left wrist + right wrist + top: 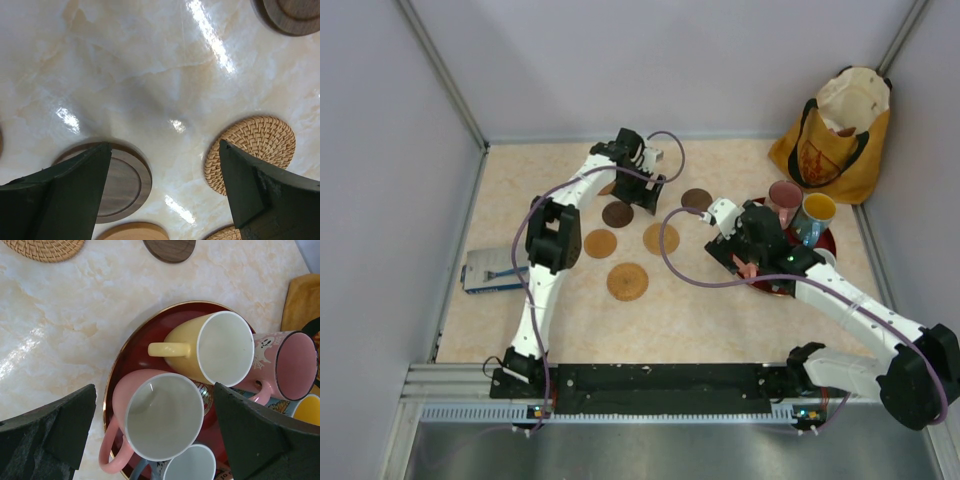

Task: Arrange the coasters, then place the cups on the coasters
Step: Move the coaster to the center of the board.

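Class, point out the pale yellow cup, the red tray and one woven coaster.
pale yellow cup (220,347), right wrist view, its white inside.
red tray (150,330), right wrist view, bare red floor.
woven coaster (255,150), left wrist view, its centre.

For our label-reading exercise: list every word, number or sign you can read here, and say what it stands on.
No text can be read clearly.
On the yellow-orange bag: red print, too blurred to read.
On the patterned pink mug: drawings only, no words visible.
On the red tray: bits of print, mostly covered.
On the blue-white flat pack: markings too small to read.
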Robot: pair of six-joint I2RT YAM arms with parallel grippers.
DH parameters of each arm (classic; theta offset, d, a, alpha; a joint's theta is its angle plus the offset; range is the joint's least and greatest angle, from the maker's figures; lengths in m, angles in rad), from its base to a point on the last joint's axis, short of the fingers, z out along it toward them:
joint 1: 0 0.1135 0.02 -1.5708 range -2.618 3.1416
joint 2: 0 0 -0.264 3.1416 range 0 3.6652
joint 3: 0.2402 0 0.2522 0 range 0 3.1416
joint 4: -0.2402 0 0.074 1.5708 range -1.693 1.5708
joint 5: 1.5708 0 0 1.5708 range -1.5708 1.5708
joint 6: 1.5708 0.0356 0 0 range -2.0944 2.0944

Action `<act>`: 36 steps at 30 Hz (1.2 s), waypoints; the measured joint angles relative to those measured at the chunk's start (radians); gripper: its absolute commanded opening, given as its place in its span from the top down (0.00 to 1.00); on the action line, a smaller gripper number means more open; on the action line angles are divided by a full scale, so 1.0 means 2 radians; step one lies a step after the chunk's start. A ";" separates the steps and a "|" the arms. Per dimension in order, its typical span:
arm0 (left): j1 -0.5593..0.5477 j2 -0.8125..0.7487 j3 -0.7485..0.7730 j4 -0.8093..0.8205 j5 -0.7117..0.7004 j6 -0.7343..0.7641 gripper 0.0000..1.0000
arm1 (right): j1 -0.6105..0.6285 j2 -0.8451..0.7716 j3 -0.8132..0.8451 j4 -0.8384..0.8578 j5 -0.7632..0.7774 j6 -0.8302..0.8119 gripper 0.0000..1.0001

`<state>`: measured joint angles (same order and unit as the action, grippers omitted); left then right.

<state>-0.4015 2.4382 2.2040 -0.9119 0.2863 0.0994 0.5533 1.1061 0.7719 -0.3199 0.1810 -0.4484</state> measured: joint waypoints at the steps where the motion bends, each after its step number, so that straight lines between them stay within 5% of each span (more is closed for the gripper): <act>1: 0.000 0.003 0.004 0.002 0.000 -0.002 0.07 | 0.000 0.000 0.000 0.000 0.000 -0.001 0.01; 10: -0.001 0.010 0.012 0.013 -0.004 -0.011 0.06 | 0.000 0.000 0.000 0.001 0.001 -0.002 0.01; 15: 0.000 -0.038 -0.049 0.033 -0.023 -0.007 0.04 | 0.000 0.000 0.000 0.001 0.001 -0.003 0.01; 25: 0.003 -0.161 -0.119 0.073 -0.160 0.083 0.03 | 0.000 0.000 0.000 0.002 0.001 -0.003 0.01; 36: 0.006 -0.120 -0.160 0.041 -0.233 0.136 0.05 | 0.000 0.000 -0.004 0.004 0.001 -0.007 0.01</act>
<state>-0.3897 2.1986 1.8839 -0.8299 -0.1799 0.3706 0.5533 1.1065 0.7643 -0.3119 0.1825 -0.4618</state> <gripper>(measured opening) 0.948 0.987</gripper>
